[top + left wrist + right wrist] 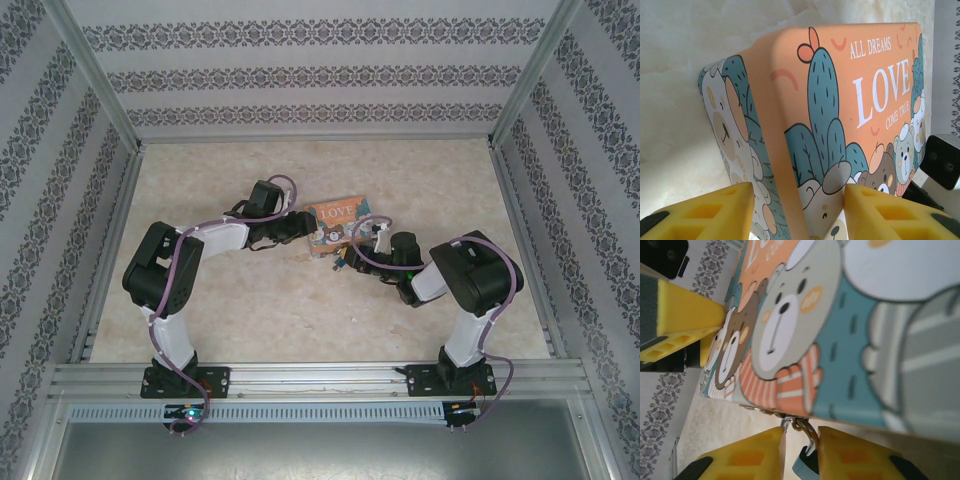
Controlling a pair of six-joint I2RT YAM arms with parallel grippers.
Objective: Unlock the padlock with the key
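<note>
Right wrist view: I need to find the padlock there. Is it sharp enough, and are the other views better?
Right wrist: tin so close its right side blurs; padlock soft but recognisable at the bottom edge. Left wrist: tin lettering crisp, table washed out by brightness. Top external: evenly lit, padlock too small to make out.

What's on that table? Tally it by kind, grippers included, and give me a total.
tin: 1
padlock: 1
grippers: 2 (left gripper, right gripper)
Total: 4
</note>
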